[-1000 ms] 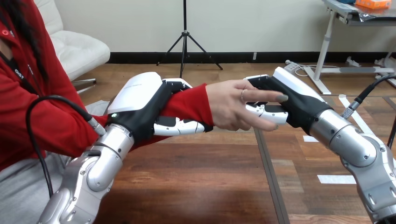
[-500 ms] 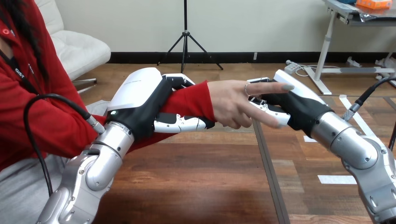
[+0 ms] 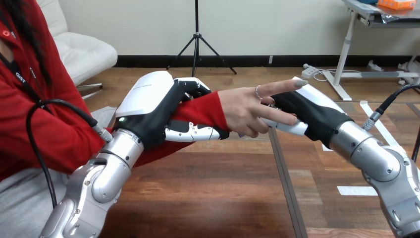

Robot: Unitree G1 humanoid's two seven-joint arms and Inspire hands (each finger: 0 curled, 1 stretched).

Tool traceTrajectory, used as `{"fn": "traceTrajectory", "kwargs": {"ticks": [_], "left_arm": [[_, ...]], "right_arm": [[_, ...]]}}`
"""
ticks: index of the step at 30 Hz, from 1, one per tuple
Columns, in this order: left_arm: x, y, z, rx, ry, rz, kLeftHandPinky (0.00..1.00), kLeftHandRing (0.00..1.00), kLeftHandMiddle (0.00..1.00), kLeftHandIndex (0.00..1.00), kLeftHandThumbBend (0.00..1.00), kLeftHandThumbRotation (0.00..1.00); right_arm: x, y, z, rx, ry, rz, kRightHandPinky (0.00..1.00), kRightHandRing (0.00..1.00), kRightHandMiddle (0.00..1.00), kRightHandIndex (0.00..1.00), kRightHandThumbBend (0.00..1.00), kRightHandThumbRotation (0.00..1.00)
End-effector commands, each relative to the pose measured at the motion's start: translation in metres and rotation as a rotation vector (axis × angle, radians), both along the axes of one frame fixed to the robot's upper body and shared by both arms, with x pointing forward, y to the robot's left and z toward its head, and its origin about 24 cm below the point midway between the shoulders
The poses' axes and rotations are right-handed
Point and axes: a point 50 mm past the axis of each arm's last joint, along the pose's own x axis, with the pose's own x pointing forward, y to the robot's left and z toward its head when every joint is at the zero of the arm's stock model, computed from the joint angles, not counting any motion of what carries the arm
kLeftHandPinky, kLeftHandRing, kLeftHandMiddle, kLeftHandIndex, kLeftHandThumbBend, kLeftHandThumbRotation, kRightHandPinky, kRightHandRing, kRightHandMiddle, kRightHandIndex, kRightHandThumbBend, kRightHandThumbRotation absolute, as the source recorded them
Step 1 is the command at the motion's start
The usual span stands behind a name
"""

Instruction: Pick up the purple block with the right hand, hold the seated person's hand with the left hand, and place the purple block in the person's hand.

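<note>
My left hand is shut on the person's wrist, over the red sleeve, with fingers curled across the top and the thumb underneath. The person's hand reaches right from that sleeve, held above the table, one finger pointing up and right and the others bent lower. My right hand comes in from the right and its front end sits inside the person's hand, touching it. The person's hand hides most of what lies between the two; I see only a small edge of a purple block.
The wooden table lies below both hands, with a dark seam running front to back. The person sits close at the left, their red-sleeved arm behind my left forearm. A black cable loops beside it.
The person's fingers have spread, the top one lifting up and to the right. My right hand has stayed where it was in their hand. My left hand keeps its hold.
</note>
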Motion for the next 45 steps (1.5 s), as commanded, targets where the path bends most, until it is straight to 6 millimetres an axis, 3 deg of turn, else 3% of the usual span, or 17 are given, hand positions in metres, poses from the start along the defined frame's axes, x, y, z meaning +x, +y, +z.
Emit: {"fn": "traceTrajectory", "kwargs": {"ticks": [1, 13, 30, 45], "left_arm": [[0.003, -0.013, 0.037, -0.032, -0.154, -0.059, 0.55, 0.65, 0.69, 0.64, 0.87, 0.63], [0.002, -0.012, 0.037, -0.046, -0.161, -0.055, 0.59, 0.7, 0.73, 0.65, 0.84, 0.64], [0.0, -0.009, 0.038, -0.063, -0.167, -0.05, 0.6, 0.7, 0.73, 0.65, 0.81, 0.67], [-0.008, -0.003, 0.041, -0.079, -0.183, -0.046, 0.58, 0.68, 0.72, 0.64, 0.78, 0.64]], "right_arm": [[0.007, -0.007, 0.019, 0.013, -0.069, -0.014, 0.54, 0.59, 0.63, 0.65, 0.39, 0.9], [0.007, -0.011, 0.017, 0.009, -0.047, -0.016, 0.53, 0.58, 0.63, 0.66, 0.41, 0.85], [0.007, -0.017, 0.013, 0.015, -0.021, -0.02, 0.52, 0.58, 0.63, 0.66, 0.37, 0.66], [0.0, -0.027, 0.009, 0.033, 0.006, -0.03, 0.52, 0.59, 0.64, 0.68, 0.37, 0.6]]}}
